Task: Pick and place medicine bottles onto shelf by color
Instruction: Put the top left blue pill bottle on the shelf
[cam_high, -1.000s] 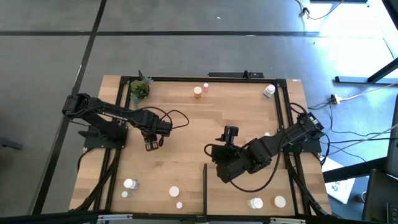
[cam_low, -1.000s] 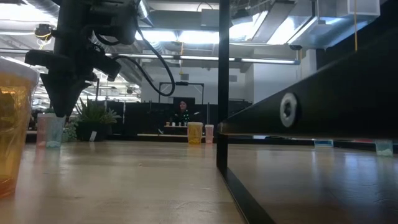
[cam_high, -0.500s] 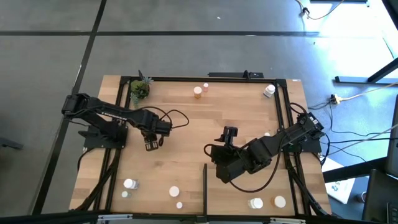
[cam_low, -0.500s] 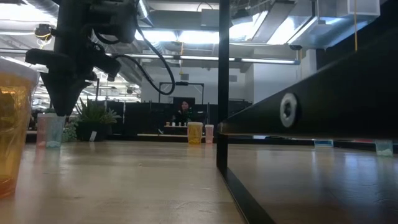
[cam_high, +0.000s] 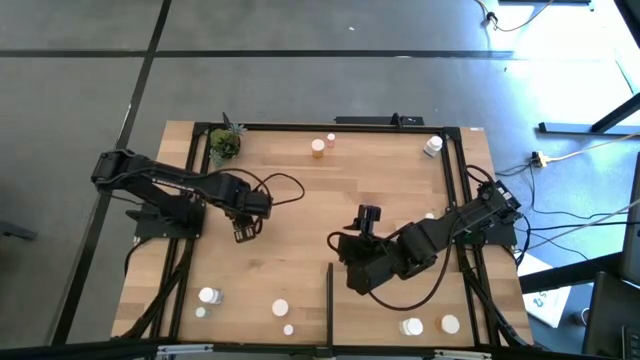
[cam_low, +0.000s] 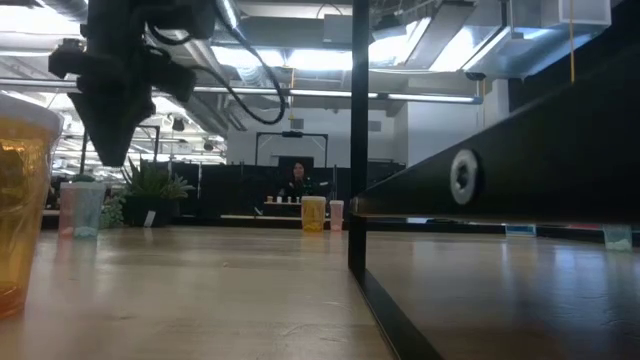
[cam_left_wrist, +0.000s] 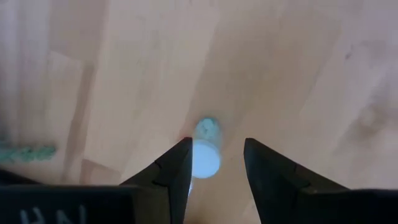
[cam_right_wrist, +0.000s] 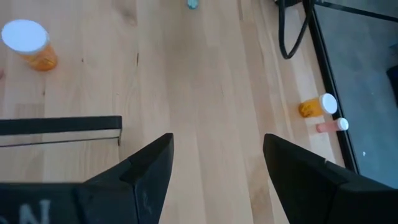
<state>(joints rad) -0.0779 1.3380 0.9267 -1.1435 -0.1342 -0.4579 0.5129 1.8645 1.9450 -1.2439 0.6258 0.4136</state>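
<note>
No label reads on the small white-capped pale bottle (cam_left_wrist: 205, 149) on the table below the left gripper's (cam_left_wrist: 214, 163) parted, non-touching jaws; the right gripper (cam_right_wrist: 217, 163) gapes empty.

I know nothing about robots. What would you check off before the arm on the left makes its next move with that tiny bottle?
1. Bottle lined up: ok. The small white-capped bottle stands on the table below the left gripper.
2. Hold on that bottle secure: not ok.
3. Right gripper empty: ok. It is open, with only bare wood between its fingers.
4. Room on the shelf: ok. Bare wood shows beside the two bottles near its front edge.
5. Way to the shelf free: probably not ok. The right arm lies across it, just past the black strip.
</note>
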